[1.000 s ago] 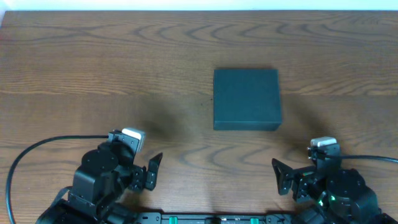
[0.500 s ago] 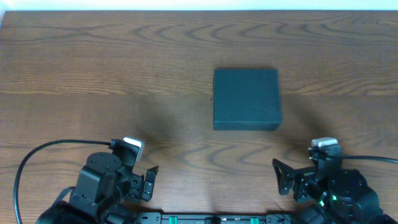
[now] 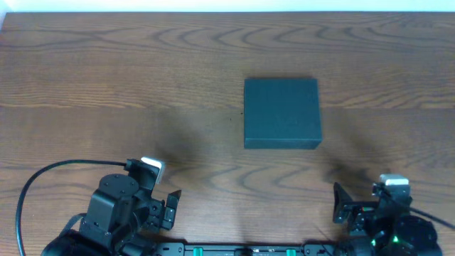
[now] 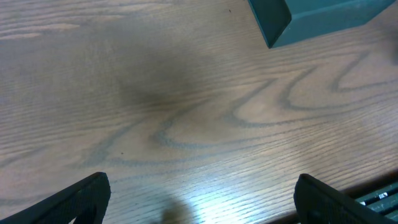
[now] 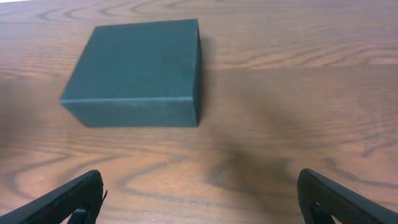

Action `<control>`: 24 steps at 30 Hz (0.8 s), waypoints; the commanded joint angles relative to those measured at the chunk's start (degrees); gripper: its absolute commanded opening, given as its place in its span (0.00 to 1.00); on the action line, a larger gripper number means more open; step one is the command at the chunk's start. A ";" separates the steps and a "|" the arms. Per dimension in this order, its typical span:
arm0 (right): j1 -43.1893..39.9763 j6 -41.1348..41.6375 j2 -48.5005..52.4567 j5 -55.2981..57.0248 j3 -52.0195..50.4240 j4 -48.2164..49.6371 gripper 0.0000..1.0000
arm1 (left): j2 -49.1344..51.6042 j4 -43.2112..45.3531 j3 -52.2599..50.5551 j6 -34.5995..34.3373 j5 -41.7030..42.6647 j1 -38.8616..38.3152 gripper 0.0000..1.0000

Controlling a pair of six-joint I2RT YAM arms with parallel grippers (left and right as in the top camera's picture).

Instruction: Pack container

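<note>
The container (image 3: 281, 112) is a dark teal square box with its lid down, lying flat on the wooden table right of the middle. The right wrist view has the container (image 5: 134, 68) ahead and to the left, and only a corner of the container (image 4: 298, 18) reaches into the left wrist view at the top right. My left gripper (image 3: 169, 205) sits at the front left, open and empty, far from the box; its jaws (image 4: 202, 193) frame bare wood. At the front right my right gripper (image 3: 345, 208) is open and empty too, with bare table between its fingers (image 5: 200, 186).
A black cable (image 3: 43, 178) loops from the left arm over the front left of the wooden table (image 3: 142, 71). The arms' base rail (image 3: 242, 249) runs along the front edge. A pale strip lines the far edge.
My right arm has drawn back toward the front right corner in the last half second. My left arm drew back a little before that and now holds still. The box has not moved.
</note>
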 commanded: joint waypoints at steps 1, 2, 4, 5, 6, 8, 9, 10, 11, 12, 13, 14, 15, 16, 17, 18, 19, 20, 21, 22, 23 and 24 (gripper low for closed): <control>-2.05 -2.49 -2.80 -1.33 -3.93 0.28 0.99 | -0.31 -0.15 0.17 -0.61 0.33 0.09 0.95; -2.38 -2.49 -3.32 -1.64 -5.16 0.48 0.99 | -0.31 -0.15 0.17 -0.63 0.33 0.09 0.95; -2.75 -2.49 -4.09 -2.45 -7.56 1.31 0.99 | -0.31 -0.15 0.17 -0.61 0.33 0.09 0.95; -2.80 -2.49 -4.26 -2.80 -8.37 1.57 0.99 | -0.31 -0.15 0.17 -0.61 0.33 0.09 0.96; -2.78 -2.49 -4.26 -2.82 -9.11 1.81 0.99 | -0.31 -0.15 0.17 -0.63 0.33 0.09 0.95; -2.78 -2.51 -4.26 -2.78 -10.56 2.32 0.99 | -0.31 -0.15 0.17 -0.63 0.33 0.09 0.95; -2.80 -2.51 -4.26 -2.69 -11.30 2.51 0.99 | -0.31 -0.15 0.17 -0.61 0.33 0.09 0.96; -2.80 -2.49 -4.28 -2.40 -12.04 2.67 0.99 | -0.31 -0.15 0.17 -0.61 0.33 0.09 0.96; -2.80 -2.49 -4.31 -2.34 -12.81 2.69 0.99 | -0.31 -0.15 0.17 -0.63 0.33 0.09 0.95; -2.80 -2.49 -4.39 -2.34 -13.42 2.67 0.99 | -0.31 -0.15 0.17 -0.61 0.33 0.09 0.96; -2.80 -2.49 -4.44 -2.34 -14.03 2.49 0.99 | -0.31 -0.15 0.17 -0.61 0.33 0.09 0.96; -2.80 -2.49 -4.44 -2.36 -14.69 2.08 0.99 | -0.31 -0.15 0.17 -0.61 0.33 0.09 0.95; -2.80 -2.49 -4.44 -2.36 -15.23 1.68 0.99 | -0.31 -0.15 0.17 -0.61 0.33 0.09 0.95; -2.80 -2.49 -4.44 -2.34 -15.80 1.33 0.99 | -0.31 -0.15 0.17 -0.61 0.33 0.09 0.96; -2.80 -2.49 -4.44 -2.34 -16.44 1.01 0.99 | -0.31 -0.15 0.17 -0.61 0.33 0.09 0.96; -2.80 -2.49 -4.44 -2.34 -16.87 0.76 0.99 | -0.31 -0.15 0.17 -0.61 0.33 0.09 0.95; -2.80 -2.51 -4.44 -2.29 -17.00 0.92 0.99 | -0.31 -0.15 0.17 -0.61 0.33 0.09 0.96; -2.80 -2.51 -4.44 -2.27 -17.00 0.92 0.99 | -0.31 -0.15 0.17 -0.61 0.33 0.09 0.95; -2.82 -2.51 -4.50 -2.14 -17.00 0.94 0.99 | -0.31 -0.15 0.17 -0.61 0.33 0.09 0.95; -2.84 -2.49 -4.52 -2.10 -17.00 0.94 0.99 | -0.31 -0.15 0.17 -0.61 0.33 0.09 0.95; -2.89 -2.49 -4.52 -2.12 -17.00 0.98 0.99 | -0.31 -0.17 0.17 -0.61 0.33 0.09 0.95; -2.89 -2.49 -4.52 -2.12 -17.03 1.01 0.99 | -0.31 -0.15 0.17 -0.63 0.33 0.09 0.96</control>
